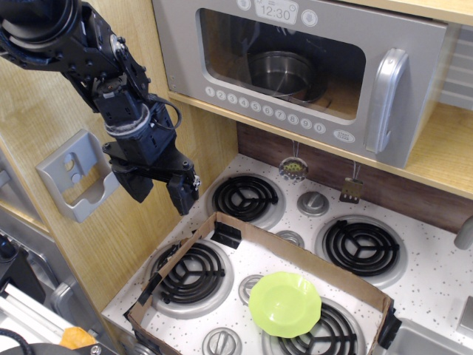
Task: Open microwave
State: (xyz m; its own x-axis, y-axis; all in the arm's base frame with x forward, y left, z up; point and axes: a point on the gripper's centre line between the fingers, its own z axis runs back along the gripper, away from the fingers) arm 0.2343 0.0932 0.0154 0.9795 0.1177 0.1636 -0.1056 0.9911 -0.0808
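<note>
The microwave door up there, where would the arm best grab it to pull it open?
Probably the silver vertical handle at the right edge of the microwave. It stands proud of the closed door as a tall, narrow bar, so open fingers could straddle it from the front, one on each side. The gripper hangs open, low to the left over the stove, nowhere near it.

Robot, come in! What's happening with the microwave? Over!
Hand open, empty, hanging over the stove. Microwave door shut, handle untouched, pot inside. Nothing in the way.
</note>
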